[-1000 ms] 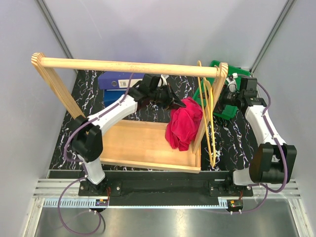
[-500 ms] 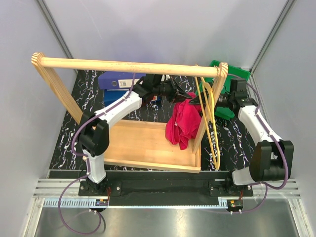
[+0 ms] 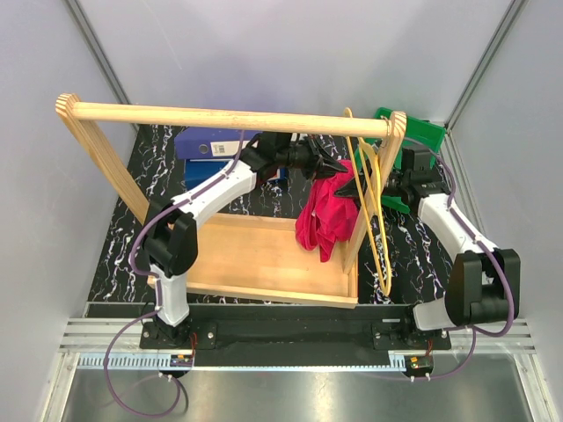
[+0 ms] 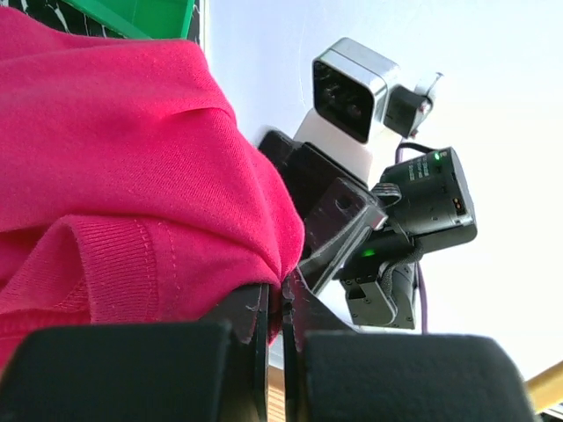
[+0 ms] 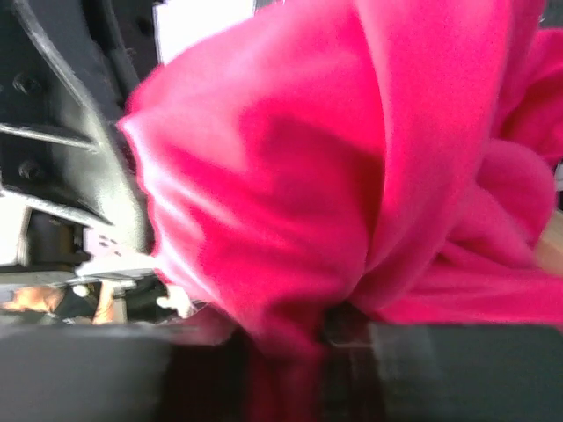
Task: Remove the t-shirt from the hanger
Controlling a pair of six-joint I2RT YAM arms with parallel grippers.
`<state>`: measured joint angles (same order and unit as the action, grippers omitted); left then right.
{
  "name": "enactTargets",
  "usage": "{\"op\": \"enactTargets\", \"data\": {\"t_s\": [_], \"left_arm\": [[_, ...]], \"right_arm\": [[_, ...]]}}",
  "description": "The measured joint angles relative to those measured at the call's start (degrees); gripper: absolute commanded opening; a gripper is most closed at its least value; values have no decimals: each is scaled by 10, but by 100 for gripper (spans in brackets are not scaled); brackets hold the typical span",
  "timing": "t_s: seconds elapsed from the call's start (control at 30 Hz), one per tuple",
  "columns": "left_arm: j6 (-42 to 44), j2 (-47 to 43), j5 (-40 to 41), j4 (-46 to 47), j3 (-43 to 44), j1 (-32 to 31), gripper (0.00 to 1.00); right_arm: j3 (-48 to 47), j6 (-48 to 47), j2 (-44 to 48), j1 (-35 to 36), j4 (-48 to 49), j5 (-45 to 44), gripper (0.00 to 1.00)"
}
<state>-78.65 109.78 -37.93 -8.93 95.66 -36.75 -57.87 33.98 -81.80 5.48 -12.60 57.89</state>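
The crimson t-shirt (image 3: 324, 218) hangs bunched below the wooden rail, left of the yellow hanger (image 3: 376, 230). The hanger's hook sits over the rail's right end and its frame dangles bare. My left gripper (image 3: 338, 167) is shut on the shirt's top edge; in the left wrist view its jaws (image 4: 281, 294) pinch a fold of the t-shirt (image 4: 114, 176). My right gripper (image 3: 355, 188) reaches in from the right, beside the hanger. In the blurred right wrist view, t-shirt fabric (image 5: 308, 176) runs down between that gripper's jaws (image 5: 295, 338).
A wooden rack with a round rail (image 3: 220, 117) stands on a shallow wooden base tray (image 3: 255, 259). Blue binders (image 3: 207, 141) lie behind the rack. A green object (image 3: 413, 132) sits at the back right. Grey walls close in on both sides.
My left gripper carried the shirt right and upward. My right gripper moved left past the hanger to the shirt and closed from wide open onto the fabric.
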Motion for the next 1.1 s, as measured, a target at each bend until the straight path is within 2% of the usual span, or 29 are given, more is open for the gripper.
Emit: {"op": "enactTargets", "data": {"t_s": [0.03, 0.07, 0.2, 0.3, 0.47, 0.63, 0.9, 1.1], "left_arm": [[1, 0, 0, 0, 0, 0, 3], [1, 0, 0, 1, -2, 0, 14], [6, -2, -1, 11, -15, 2, 48], [23, -10, -1, 4, -25, 9, 66], [75, -57, 4, -50, -41, 31, 70], [146, -159, 14, -97, -108, 57, 70], [267, -350, 23, -189, -285, 67, 71], [362, -406, 53, -311, -308, 66, 73]], "right_arm": [[7, 11, 5, 0, 14, -1, 0], [13, 18, 11, 1, 24, -3, 0], [32, 41, 35, 3, 42, -35, 0], [41, 57, 41, 3, 46, -64, 0], [45, 89, 42, 1, 47, -120, 0], [22, 125, 36, -26, 42, -153, 0], [-131, 134, -43, -86, 22, -184, 0], [-237, 129, -87, -125, -13, -219, 0]]}}
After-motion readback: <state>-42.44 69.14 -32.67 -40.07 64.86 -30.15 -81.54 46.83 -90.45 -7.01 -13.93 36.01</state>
